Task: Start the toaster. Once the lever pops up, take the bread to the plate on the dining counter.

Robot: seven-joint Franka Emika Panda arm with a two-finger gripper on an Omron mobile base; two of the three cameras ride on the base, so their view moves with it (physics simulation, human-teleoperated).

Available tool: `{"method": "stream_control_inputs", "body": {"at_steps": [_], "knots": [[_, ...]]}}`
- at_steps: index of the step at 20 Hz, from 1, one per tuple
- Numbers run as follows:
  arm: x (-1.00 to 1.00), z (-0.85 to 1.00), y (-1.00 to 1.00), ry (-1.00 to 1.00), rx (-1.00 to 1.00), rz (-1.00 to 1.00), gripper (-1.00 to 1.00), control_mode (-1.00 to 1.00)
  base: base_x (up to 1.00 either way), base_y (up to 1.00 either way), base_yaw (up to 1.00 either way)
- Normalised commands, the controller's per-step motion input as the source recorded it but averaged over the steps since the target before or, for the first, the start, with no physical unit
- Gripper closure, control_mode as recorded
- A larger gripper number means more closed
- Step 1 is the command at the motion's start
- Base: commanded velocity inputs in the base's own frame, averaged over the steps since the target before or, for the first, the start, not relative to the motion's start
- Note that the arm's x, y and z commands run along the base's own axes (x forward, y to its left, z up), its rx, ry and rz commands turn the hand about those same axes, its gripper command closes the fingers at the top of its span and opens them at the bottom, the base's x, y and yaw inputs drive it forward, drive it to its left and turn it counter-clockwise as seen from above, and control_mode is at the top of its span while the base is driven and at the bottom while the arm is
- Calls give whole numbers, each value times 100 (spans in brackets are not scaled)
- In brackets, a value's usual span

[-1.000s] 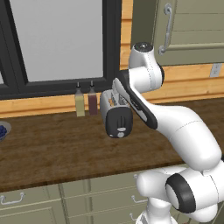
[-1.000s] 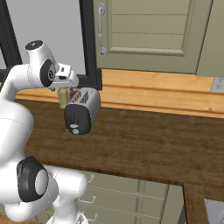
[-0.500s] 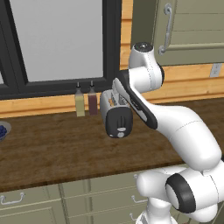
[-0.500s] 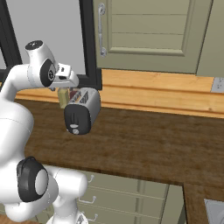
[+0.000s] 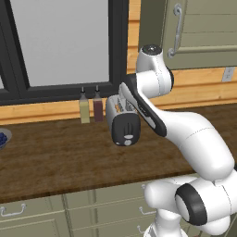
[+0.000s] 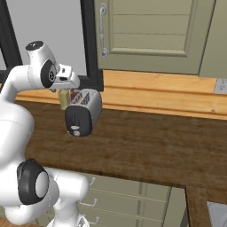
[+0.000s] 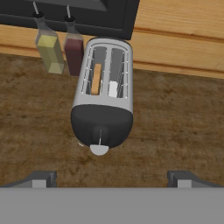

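Left to right in the hand view: yellow bottle (image 7: 49, 51) at 11 o'clock, dark red bottle (image 7: 73, 53) just beside it, both against the back wall, then the toaster (image 7: 104, 98) dead centre on the bench (image 7: 175, 127).

Toaster's black end face points at the camera; lever (image 7: 100, 136) sits as a thin tab on that face, pale dial (image 7: 99, 150) just below it at 6. Bread (image 7: 96, 79) is down in the left slot, only the top edge showing. Something pale sits in the right slot, can't tell what.

End effector (image 7: 111, 179) is released, jaws wide, nothing in them, hovering above and short of the toaster, apart from it.

Handling call:
- lever is small, stiff and probably sprung; push straight down with one fingertip, no pinch needed.
- toaster looks light and smooth-shelled, could skid on the bench if pushed off-axis.
- bread is thin, rigid, crumbly; take it by the top edge across its flat faces, gently.

Lever not pressed yet by the look of it.
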Motion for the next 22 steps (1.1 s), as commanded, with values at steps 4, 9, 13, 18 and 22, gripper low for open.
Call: {"method": "stream_control_inputs", "body": {"at_steps": [4, 9, 13, 18, 22], "knots": [[0, 0, 0, 0, 0, 0, -100, -100, 0, 0, 0], [0, 0, 0, 0, 0, 0, -100, -100, 0, 0, 0], [0, 0, 0, 0, 0, 0, -100, -100, 0, 0, 0], [0, 0, 0, 0, 0, 0, -100, -100, 0, 0, 0], [0, 0, 0, 0, 0, 0, -100, -100, 0, 0, 0]]}}
